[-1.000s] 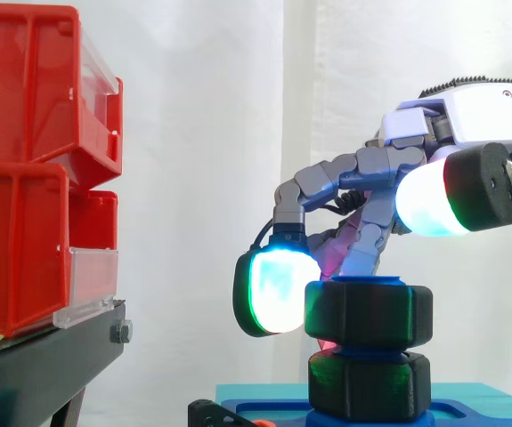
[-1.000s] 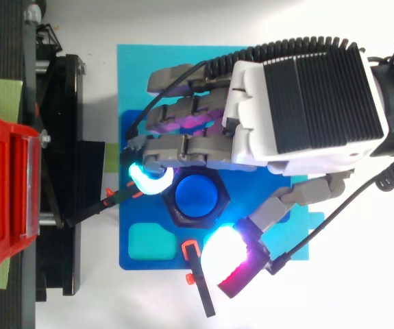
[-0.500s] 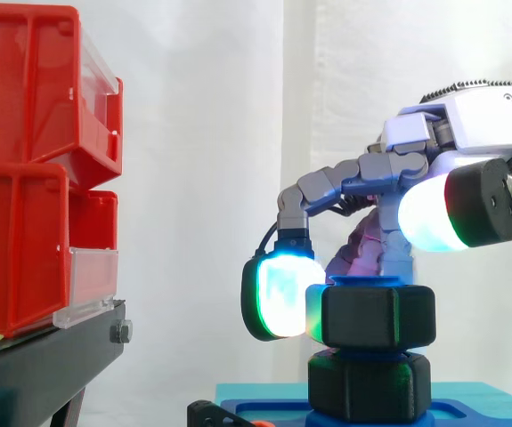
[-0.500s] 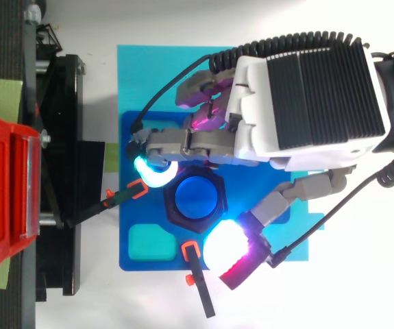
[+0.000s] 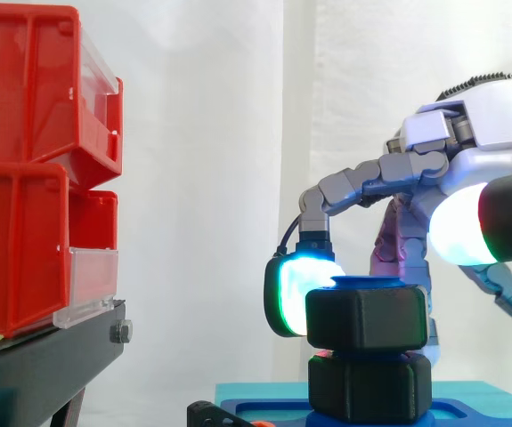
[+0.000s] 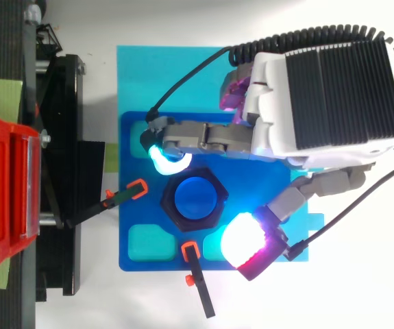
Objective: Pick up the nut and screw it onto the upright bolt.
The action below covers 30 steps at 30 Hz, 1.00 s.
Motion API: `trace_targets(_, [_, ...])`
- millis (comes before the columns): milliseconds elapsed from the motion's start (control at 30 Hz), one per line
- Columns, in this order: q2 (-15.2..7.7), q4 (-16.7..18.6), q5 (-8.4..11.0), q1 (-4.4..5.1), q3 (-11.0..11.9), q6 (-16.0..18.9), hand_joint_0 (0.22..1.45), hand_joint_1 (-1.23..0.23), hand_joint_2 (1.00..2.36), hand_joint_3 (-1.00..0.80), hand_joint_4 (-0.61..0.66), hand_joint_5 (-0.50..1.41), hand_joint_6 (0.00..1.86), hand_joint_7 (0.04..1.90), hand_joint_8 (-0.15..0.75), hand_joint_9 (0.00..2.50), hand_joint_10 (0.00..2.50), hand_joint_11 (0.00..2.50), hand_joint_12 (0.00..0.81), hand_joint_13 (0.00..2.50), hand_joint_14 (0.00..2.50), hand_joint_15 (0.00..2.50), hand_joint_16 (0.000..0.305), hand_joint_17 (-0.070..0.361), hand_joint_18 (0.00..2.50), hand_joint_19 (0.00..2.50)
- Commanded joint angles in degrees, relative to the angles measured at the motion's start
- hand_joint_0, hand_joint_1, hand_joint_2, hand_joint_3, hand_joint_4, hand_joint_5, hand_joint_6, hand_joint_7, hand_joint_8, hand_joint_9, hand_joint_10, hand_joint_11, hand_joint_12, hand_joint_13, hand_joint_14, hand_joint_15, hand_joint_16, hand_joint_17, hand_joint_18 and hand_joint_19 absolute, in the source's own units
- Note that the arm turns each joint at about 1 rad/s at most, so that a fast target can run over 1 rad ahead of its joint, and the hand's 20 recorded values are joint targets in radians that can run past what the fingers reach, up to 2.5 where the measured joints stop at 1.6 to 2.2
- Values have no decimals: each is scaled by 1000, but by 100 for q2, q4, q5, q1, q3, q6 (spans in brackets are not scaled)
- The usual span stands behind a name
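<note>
Robot hand still close by; nut on bolt

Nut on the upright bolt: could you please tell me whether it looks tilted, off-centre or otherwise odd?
Nothing stands out. In the side view the black nut sits level on the blue bolt, just above the black hex piece at the bolt's foot. From the top it is centred round the bolt.

The hand is hovering at the frame's right, its glowing fingertips spreading to the upper left and lower right of the black nut, which is sitting around the blue bolt mid-frame.
</note>
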Motion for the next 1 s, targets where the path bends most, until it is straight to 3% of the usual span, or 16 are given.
trace_targets(0, [51,-148,7,4,-2,-128,478,-417,1000,-500,93,118,501,1472,279,2101,14,300,197,1410,7,130,21,48,1101,357])
trace_targets(300, [95,-473,33,-5,-2,-269,478,-414,1000,-500,85,118,501,1479,252,2297,20,492,203,1561,10,199,22,49,1157,388])
trace_targets(767, [315,-781,156,-5,-2,-480,468,-411,1000,-500,64,125,501,1477,311,2500,35,942,200,1832,12,290,24,54,1294,430])
trace_targets(900, [446,-799,200,-14,-2,-480,466,-410,1000,-500,59,108,502,1457,297,2492,32,853,217,1770,15,313,28,63,1256,444])
trace_targets(967, [499,-790,227,-5,-2,-462,463,-405,1000,-500,97,78,504,1374,291,2299,29,748,242,1681,15,331,33,74,1181,461])
